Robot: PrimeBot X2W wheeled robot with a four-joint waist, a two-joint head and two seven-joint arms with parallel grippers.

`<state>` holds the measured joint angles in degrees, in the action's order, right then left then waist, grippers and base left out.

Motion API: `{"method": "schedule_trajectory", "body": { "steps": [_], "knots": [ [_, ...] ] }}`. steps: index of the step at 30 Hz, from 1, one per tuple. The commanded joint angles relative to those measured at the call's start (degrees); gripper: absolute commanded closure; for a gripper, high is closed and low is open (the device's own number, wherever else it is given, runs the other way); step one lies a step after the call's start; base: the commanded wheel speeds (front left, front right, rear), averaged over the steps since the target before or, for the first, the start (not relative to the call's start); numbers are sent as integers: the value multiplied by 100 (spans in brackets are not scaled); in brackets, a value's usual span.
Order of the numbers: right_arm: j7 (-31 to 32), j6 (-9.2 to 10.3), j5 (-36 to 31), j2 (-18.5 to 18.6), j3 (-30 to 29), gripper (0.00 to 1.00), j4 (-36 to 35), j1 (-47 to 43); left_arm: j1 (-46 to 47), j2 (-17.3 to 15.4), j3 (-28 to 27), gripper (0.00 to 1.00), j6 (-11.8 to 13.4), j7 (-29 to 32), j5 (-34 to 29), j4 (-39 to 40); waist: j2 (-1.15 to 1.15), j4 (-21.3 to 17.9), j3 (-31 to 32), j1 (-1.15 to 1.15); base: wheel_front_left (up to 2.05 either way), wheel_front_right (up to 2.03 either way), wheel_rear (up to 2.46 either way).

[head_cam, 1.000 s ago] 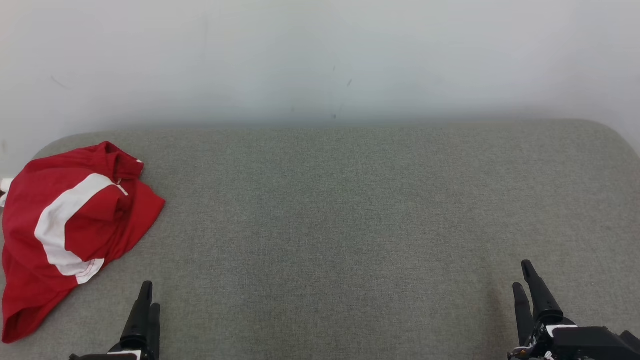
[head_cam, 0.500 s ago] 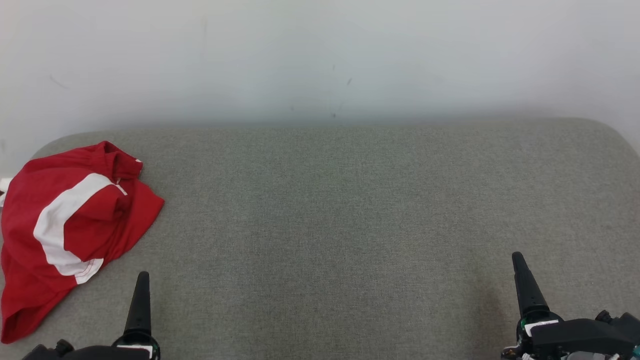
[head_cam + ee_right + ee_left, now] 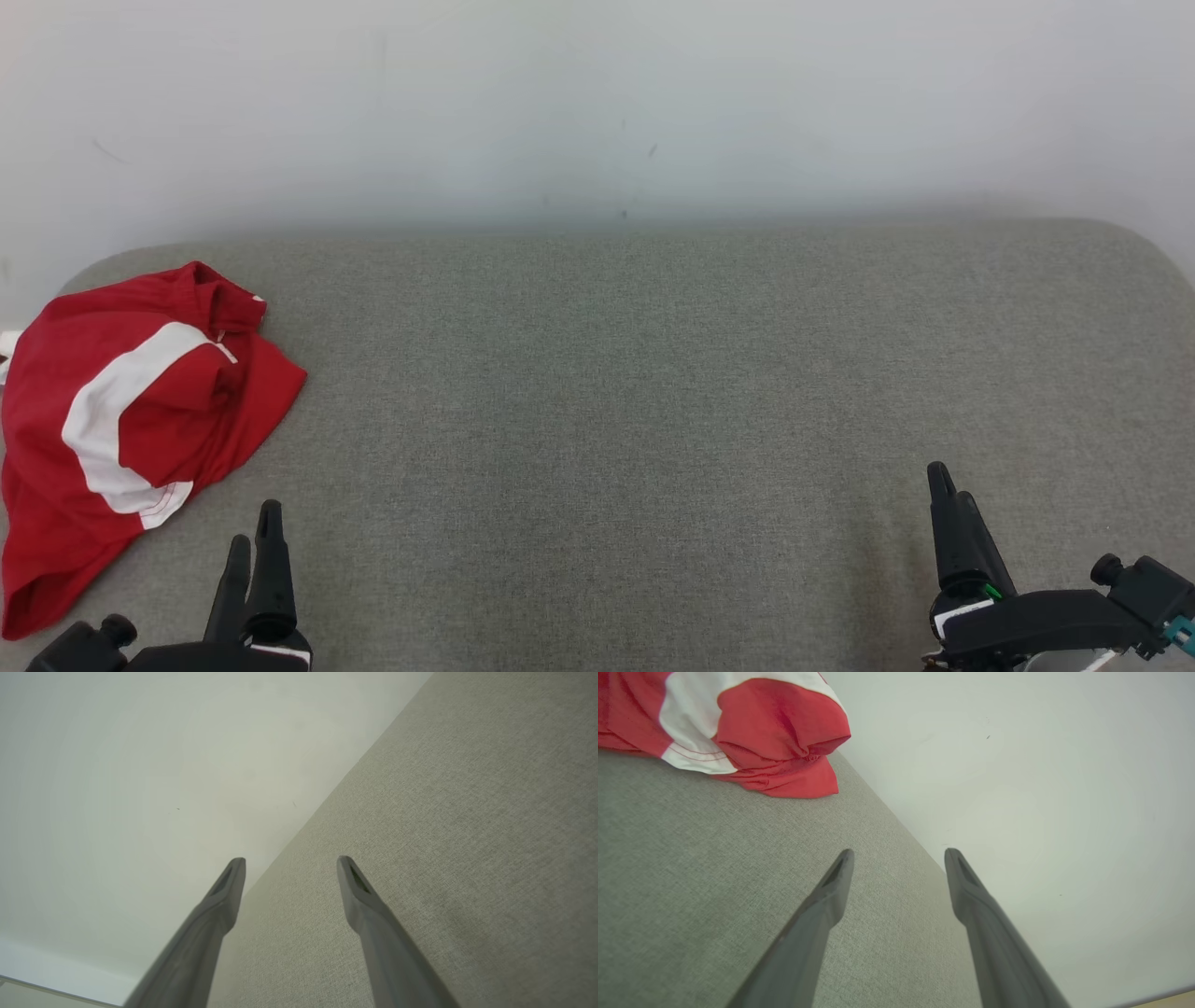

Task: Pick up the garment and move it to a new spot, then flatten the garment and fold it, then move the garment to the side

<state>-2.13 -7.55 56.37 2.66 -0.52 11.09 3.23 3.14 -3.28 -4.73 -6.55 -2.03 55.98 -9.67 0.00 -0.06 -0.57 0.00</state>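
**A:** layout?
**B:** Grey fabric-topped desk (image 3: 653, 392) against a pale wall (image 3: 597, 112). The garment (image 3: 140, 448) is a red crumpled heap at the desk's left side, and its left edge runs out of the head view.

**A:** how will it handle?
**B:** My read: light, soft and thin, with no stiffness. It'll drape and hang long when lifted and won't hold shape. It's not fragile. Cloth on a cloth top probably drags and bunches rather than slides.

**A:** grab point?
**B:** Best bet is the bunched ridge (image 3: 224, 303) at its far end, which looks like a neck or collar. Raised folds there give the fingers something to close on. Second choice is the near-right hem (image 3: 173, 495), closest to the left hand. Pinch a fold, not a flat layer.

**A:** hands?
**B:** The left hand (image 3: 256, 525) is near-left, just right of the garment's near end and not touching it. Its fingers are spread wide with nothing between them. The right hand (image 3: 950, 483) is near-right, well apart from the garment, equally wide and carrying nothing.

**A:** branding, text?
**B:** None readable. There's a broad white stripe (image 3: 103, 420) across the red, with red stitching (image 3: 698, 756) along its edge. A tiny white speck (image 3: 260, 301) sits by the ridge. It could be a tag, but it's too small to tell
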Motion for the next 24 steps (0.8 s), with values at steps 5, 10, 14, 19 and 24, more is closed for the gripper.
{"method": "schedule_trajectory", "body": {
  "steps": [5,10,14,19,24],
  "knots": [
    [-151,4,-646,21,92,0,-124,10,-17,-85,44,0,-11,-153,-593,173,0,4,-1,0,0,0,0],
    [-247,4,-1102,22,168,0,-147,-27,-60,-144,147,0,-40,-252,-1018,190,0,4,8,0,0,0,0],
    [-320,5,-1452,22,232,0,-155,-44,-78,-193,222,0,-58,-325,-1311,200,0,0,16,0,0,0,0],
    [-412,5,-1851,23,299,0,-172,-65,-86,-249,323,0,-65,-416,-1645,219,0,0,8,0,0,0,0],
    [-493,6,-2220,24,360,0,-195,-71,-88,-290,384,0,-74,-500,-1976,249,0,-2,-4,0,0,0,0]
  ]
}}
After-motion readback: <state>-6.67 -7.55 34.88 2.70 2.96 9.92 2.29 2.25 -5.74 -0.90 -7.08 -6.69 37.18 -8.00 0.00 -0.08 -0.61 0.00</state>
